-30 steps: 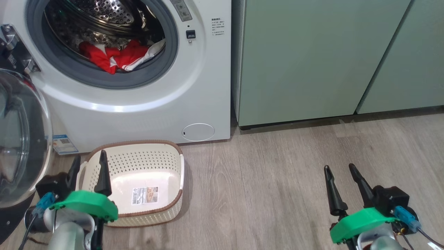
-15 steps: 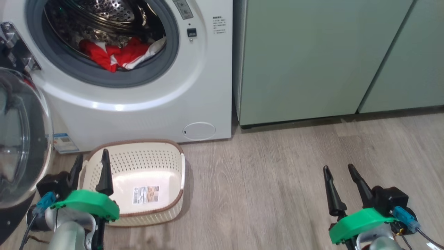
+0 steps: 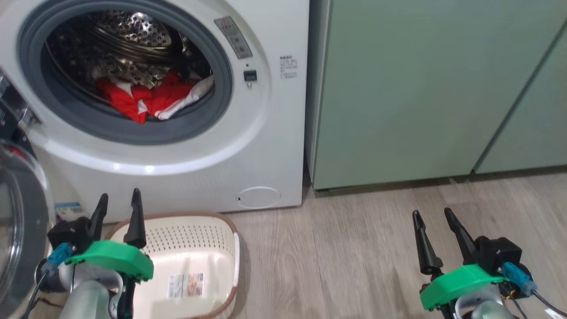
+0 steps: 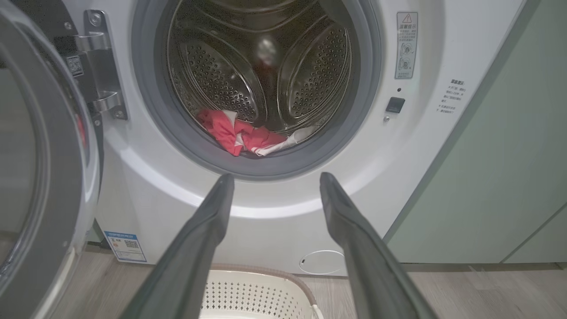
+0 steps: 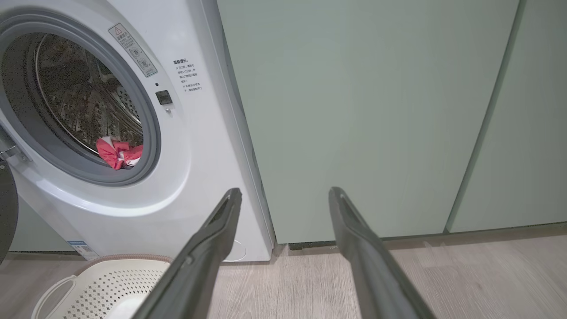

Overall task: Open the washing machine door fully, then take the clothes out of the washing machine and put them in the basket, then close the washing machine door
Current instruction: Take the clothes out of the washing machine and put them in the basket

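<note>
Head view shows the clothes (image 3: 146, 99), crumpled red with white patches, at the front edge of the drum (image 3: 146, 31). Both the left gripper (image 3: 120, 195) and right gripper (image 3: 431, 212) gape wide, empty.

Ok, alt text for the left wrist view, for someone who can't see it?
An open white washing machine with red-and-white clothes lying at the front of its drum, framed by the open left pincer. Its door stands swung out at left, and a cream basket sits on the floor below.
</note>
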Available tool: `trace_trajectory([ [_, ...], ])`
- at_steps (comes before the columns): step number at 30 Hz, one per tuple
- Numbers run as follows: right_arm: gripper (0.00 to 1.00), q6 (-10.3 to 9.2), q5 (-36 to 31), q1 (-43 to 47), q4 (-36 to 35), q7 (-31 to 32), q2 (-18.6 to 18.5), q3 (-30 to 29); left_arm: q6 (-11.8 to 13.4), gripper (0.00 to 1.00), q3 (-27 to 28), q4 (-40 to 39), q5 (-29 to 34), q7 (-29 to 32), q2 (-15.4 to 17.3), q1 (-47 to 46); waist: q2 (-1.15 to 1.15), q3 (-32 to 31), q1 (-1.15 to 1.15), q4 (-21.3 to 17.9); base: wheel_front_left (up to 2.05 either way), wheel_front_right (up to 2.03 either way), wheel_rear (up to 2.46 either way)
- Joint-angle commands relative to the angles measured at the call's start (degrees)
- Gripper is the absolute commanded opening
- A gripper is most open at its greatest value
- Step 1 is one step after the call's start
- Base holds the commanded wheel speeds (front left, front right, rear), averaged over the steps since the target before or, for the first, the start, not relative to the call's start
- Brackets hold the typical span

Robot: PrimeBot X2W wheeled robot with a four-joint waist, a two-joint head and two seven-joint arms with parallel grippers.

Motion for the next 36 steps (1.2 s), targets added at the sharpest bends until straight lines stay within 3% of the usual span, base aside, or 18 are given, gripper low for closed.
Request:
trace_trajectory([
  [1,1.0,0.41,-0.1,-2.9,-2.0,-0.6,0.2,1.3,-0.3,1.0,1.5,-2.0,-0.2,-0.4,1.6,-3.0,0.0,0.0,0.0,0.0,1.77,-1.77,0.0],
  [9,1.0,0.41,-0.1,-3.0,-2.1,-0.6,0.3,1.3,-0.3,1.0,2.4,-2.2,0.8,-0.4,1.3,-2.8,0.0,-0.3,0.0,0.2,1.15,-1.15,0.0],
  [18,1.0,0.41,-0.1,-2.9,-2.0,-0.6,0.0,1.5,-0.3,1.0,3.3,1.0,2.9,-0.4,0.2,-2.7,0.0,-0.5,0.0,0.2,0.06,-0.06,0.0],
  [26,1.0,0.41,-0.1,-3.1,-1.9,-0.6,-0.1,2.3,2.7,1.0,1.5,9.9,6.9,0.0,0.9,-6.2,0.0,0.9,0.0,-0.5,0.0,0.0,0.0],
  [36,1.0,0.41,-0.4,-5.3,-3.1,-0.6,0.0,2.4,4.5,1.0,2.0,20.4,5.0,11.4,3.4,-21.7,0.0,8.1,0.0,-2.7,0.0,0.0,0.0],
])
